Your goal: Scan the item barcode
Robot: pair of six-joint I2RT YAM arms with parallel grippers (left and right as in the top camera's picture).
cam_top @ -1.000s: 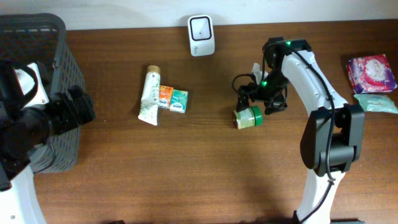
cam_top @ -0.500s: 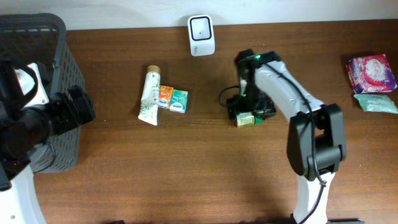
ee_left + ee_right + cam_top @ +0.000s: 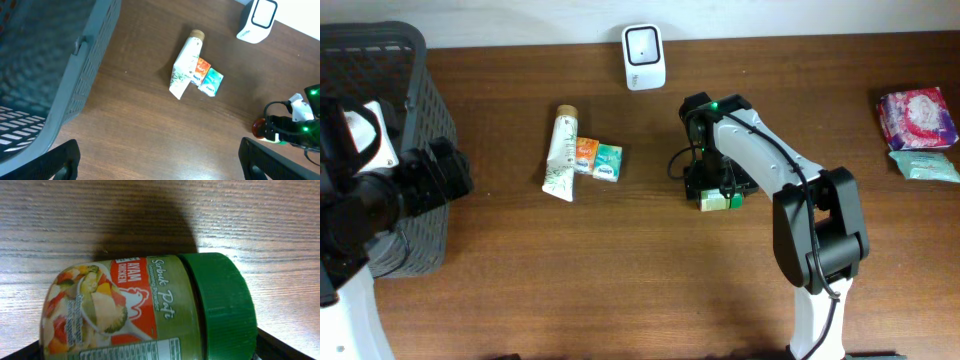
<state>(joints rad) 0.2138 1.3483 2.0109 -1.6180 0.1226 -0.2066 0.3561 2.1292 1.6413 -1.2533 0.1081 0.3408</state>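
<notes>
Right tool [image 3: 715, 192] now low over the green-lidded jar [image 3: 150, 310] — earlier beside it.

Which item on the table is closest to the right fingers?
The green-lidded jar, lying on its side directly beneath them; the tube and small packets sit well left.

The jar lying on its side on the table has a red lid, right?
Not quite. The jar does lie on its side on the table, but its lid is green, not red. The right wrist view shows this up close.
</notes>
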